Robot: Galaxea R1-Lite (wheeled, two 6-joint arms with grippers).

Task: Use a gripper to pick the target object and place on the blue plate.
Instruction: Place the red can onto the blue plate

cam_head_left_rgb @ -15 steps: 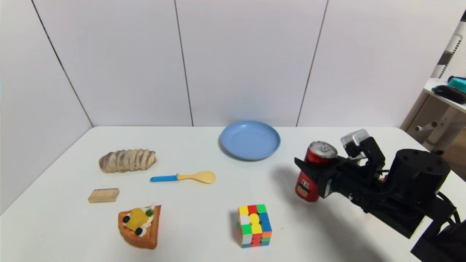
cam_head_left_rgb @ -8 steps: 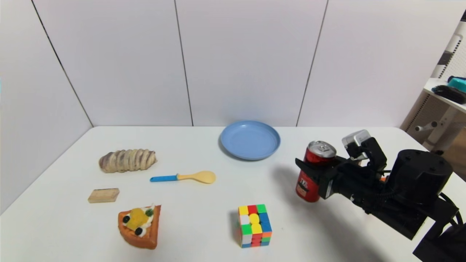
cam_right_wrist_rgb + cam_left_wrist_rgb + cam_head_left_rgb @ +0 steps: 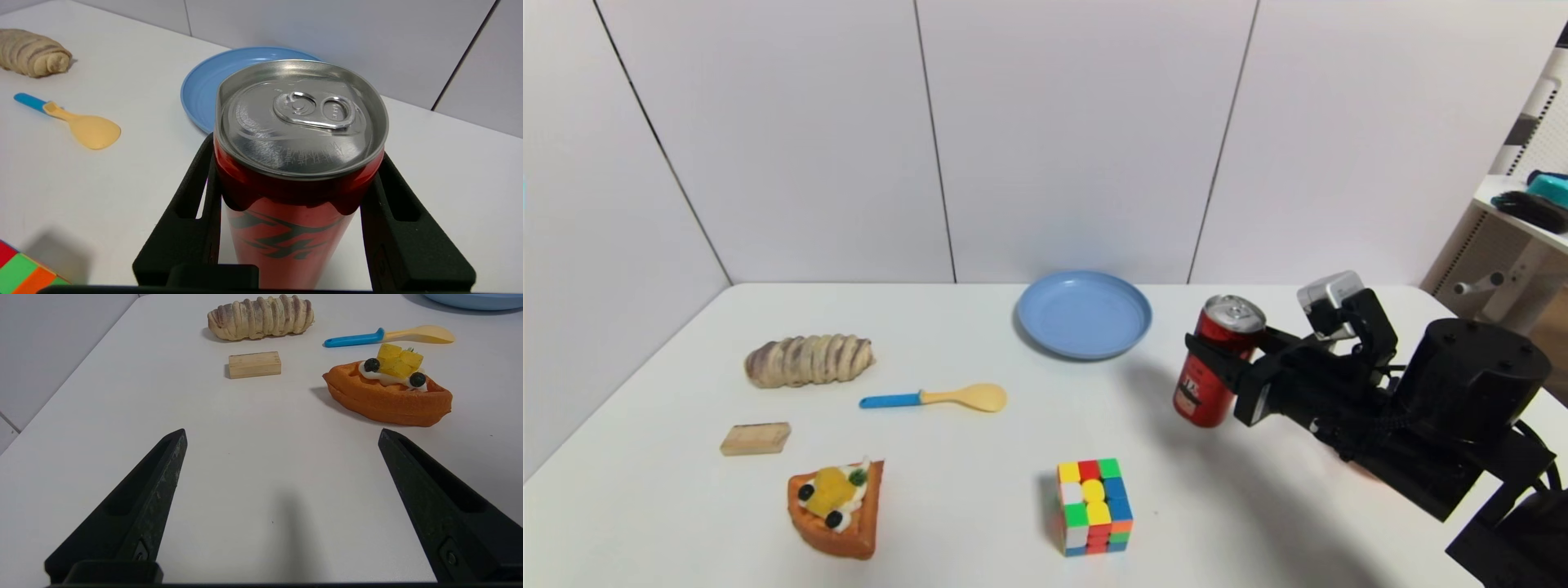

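Note:
The target object, a slim red can (image 3: 1205, 392) with a silver top (image 3: 300, 122), hangs above the table, slightly tilted. My right gripper (image 3: 1221, 347) is shut on its upper body, one black finger on each side (image 3: 296, 151). The blue plate (image 3: 1084, 314) lies at the back of the table, left of the can and farther away. In the right wrist view the blue plate (image 3: 200, 87) shows just beyond the can. My left gripper (image 3: 282, 433) is open over bare table near the front left, with nothing between its fingers. It does not show in the head view.
On the left of the table lie a bread roll (image 3: 809, 359), a blue-handled yellow spoon (image 3: 935, 398), a wooden block (image 3: 756, 438) and a fruit-topped waffle slice (image 3: 837, 506). A colour cube (image 3: 1093, 506) stands in front of the plate. A shelf (image 3: 1527, 212) stands beyond the table's right edge.
My right gripper has risen and moved left and back toward the blue plate, carrying the can with it. The can now leans a little. Nothing else moved.

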